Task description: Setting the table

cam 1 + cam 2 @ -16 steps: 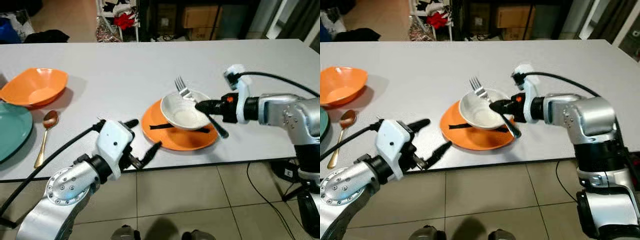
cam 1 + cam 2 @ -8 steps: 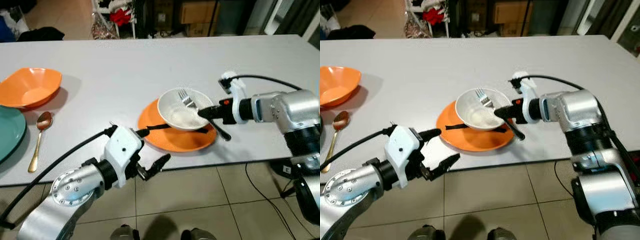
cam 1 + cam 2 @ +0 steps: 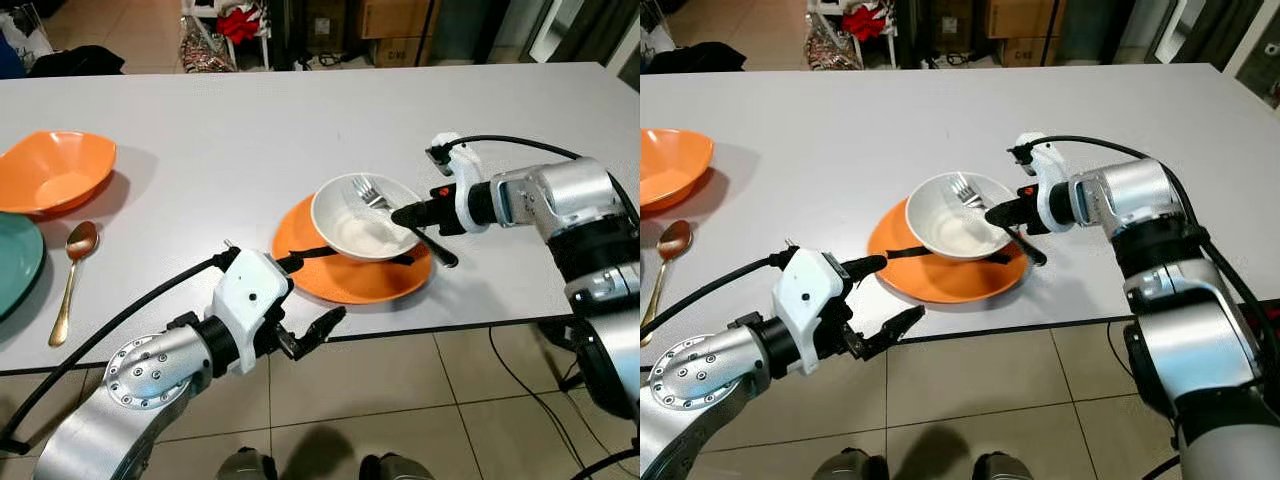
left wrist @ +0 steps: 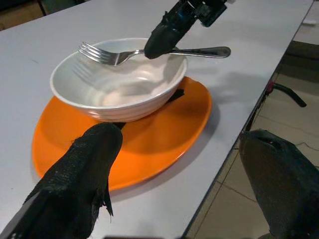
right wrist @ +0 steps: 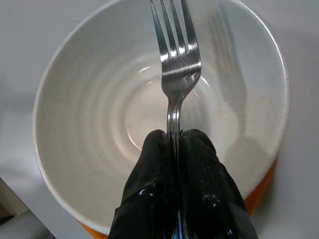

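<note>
Right wrist view: the fork (image 5: pixel 175 74) is pinched by its neck between the two black fingers (image 5: pixel 149 199) of the right gripper (image 3: pixel 998 213), which are pressed together on the metal. The tines are carried ahead of the fingertips, out over the hollow of the white bowl (image 5: pixel 89 124); the handle runs back behind them. From the head camera the fork's long axis is seen lying roughly level, tines toward the robot's left over the bowl, handle end trailing to the right and toward the table's near edge, past the rim. Whether the tines touch the bowl's inner wall cannot be told.

The bowl is seated on an orange plate (image 3: pixel 330 280), near the front edge of the grey table (image 3: pixel 250 130). A black strip is noted lying across the plate under the bowl.

The left gripper (image 3: pixel 310 305) is held off the table edge, just in front of the plate, fingers spread and holding nothing. The right arm is judged the nearer and only engaged arm for the fork.

The fork is plain polished steel, four tines, slim neck; likely slippery in a pinch grip. The bowl is glossy white, faintly ribbed and holds no food.

Further left, an orange bowl (image 3: pixel 55 170), a gold spoon (image 3: pixel 68 280) and a teal plate (image 3: pixel 15 260) are recorded.
</note>
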Motion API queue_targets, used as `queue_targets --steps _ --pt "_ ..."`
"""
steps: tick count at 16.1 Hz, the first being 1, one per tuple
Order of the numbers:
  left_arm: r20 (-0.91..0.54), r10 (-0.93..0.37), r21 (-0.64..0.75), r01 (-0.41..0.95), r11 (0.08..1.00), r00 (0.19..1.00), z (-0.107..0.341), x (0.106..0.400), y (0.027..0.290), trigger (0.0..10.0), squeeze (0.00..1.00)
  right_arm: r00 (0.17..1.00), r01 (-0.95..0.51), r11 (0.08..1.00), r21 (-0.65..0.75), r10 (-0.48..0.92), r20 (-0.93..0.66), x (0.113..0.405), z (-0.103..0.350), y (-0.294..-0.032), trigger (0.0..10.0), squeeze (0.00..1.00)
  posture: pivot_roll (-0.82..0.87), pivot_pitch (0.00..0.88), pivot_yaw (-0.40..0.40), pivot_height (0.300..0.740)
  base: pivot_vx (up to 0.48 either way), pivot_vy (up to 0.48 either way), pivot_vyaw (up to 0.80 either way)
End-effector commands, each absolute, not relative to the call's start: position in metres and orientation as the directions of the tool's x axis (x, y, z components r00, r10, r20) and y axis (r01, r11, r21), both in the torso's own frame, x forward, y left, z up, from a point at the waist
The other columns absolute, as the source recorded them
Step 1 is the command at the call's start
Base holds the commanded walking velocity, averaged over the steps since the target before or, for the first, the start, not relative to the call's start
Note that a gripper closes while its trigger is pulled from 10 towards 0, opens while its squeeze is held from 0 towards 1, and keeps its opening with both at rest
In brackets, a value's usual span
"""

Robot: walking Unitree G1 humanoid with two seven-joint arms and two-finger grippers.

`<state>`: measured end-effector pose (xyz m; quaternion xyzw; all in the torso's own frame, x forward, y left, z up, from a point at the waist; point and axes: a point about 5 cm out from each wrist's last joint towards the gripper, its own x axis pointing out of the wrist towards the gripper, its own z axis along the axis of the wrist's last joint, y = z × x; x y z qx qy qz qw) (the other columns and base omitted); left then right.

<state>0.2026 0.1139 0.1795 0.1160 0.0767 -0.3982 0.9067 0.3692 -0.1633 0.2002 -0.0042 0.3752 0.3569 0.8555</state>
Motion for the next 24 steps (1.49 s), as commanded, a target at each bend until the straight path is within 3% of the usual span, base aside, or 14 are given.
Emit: queue_targets --steps 1,2,3,6,11,12,13,15,17,18,19,23,24 --pt "-0.238 -0.711 0.151 0.748 0.646 0.662 0.180 0.200 0.113 10.0 0.00 0.453 -0.631 0.732 0.256 0.616 -0.644 0.371 0.204 -0.161 10.0 0.16 0.01 0.104 -0.006 0.740 0.000 0.000 0.00" --pt "-0.238 -0.710 0.152 0.748 0.646 0.662 0.180 0.200 0.113 10.0 0.00 0.446 -0.637 0.728 0.255 0.617 -0.648 0.372 0.203 -0.161 10.0 0.28 0.01 0.102 -0.007 0.740 0.000 0.000 0.00" --pt "-0.240 -0.709 0.152 0.747 0.647 0.663 0.180 0.200 0.113 10.0 0.00 0.436 -0.644 0.721 0.254 0.619 -0.653 0.372 0.203 -0.161 10.0 0.65 0.01 0.102 -0.008 0.740 0.000 0.000 0.00" --pt "-0.242 -0.707 0.155 0.746 0.648 0.664 0.180 0.200 0.113 10.0 0.00 0.423 -0.655 0.712 0.253 0.622 -0.659 0.374 0.204 -0.161 10.0 0.76 0.01 0.096 -0.008 0.740 0.000 0.000 0.00" --pt "-0.231 -0.699 0.161 0.735 0.658 0.676 0.180 0.200 0.115 10.0 0.00 0.448 -0.677 0.698 0.234 0.643 -0.621 0.376 0.222 -0.163 10.0 0.80 0.01 0.077 -0.013 0.740 0.000 0.000 0.00" --pt "-0.218 -0.687 0.165 0.720 0.674 0.693 0.182 0.201 0.116 10.0 0.00 0.462 -0.694 0.685 0.222 0.660 -0.592 0.375 0.232 -0.164 10.0 0.78 0.01 0.069 -0.013 0.740 0.000 0.000 0.00" --pt "-0.166 -0.632 0.176 0.653 0.737 0.757 0.186 0.203 0.122 10.0 0.00 0.490 -0.748 0.633 0.196 0.728 -0.480 0.368 0.252 -0.161 10.0 0.00 0.01 0.060 -0.006 0.740 0.000 0.000 0.00" --pt "-0.098 -0.502 0.163 0.511 0.844 0.859 0.190 0.207 0.132 10.0 0.00 0.584 -0.776 0.623 0.094 0.767 -0.266 0.354 0.269 -0.156 10.0 0.00 0.01 0.055 0.002 0.740 0.000 0.000 0.00" --pt "-0.036 -0.322 0.174 0.323 0.930 0.946 0.191 0.207 0.145 10.0 0.00 0.727 -0.687 0.712 -0.144 0.667 -0.166 0.334 0.254 -0.153 10.0 0.00 0.00 0.055 0.015 0.740 0.000 0.000 0.00" --pt "-0.035 -0.227 0.211 0.230 0.950 0.973 0.186 0.202 0.153 10.0 0.00 0.769 -0.638 0.753 -0.160 0.633 -0.090 0.313 0.241 -0.146 10.0 0.00 0.00 0.063 0.026 0.740 0.000 0.000 0.00" --pt "-0.039 -0.189 0.245 0.193 0.950 0.981 0.183 0.199 0.155 10.0 0.00 0.767 -0.641 0.766 -0.047 0.640 -0.035 0.299 0.236 -0.141 10.0 0.00 0.01 0.064 0.029 0.740 0.000 0.000 0.00" --pt "0.017 -0.171 0.203 0.164 0.965 0.985 0.191 0.193 0.150 10.0 0.00 0.858 -0.505 0.862 -0.044 0.507 0.084 0.269 0.230 -0.134 10.0 0.00 0.00 0.074 0.055 0.740 0.000 0.000 0.60" --pt "0.027 -0.161 0.199 0.153 0.968 0.987 0.190 0.192 0.150 10.0 0.00 0.876 -0.462 0.880 -0.114 0.472 0.100 0.257 0.222 -0.135 10.0 0.00 0.00 0.072 0.057 0.740 0.000 0.000 0.80"
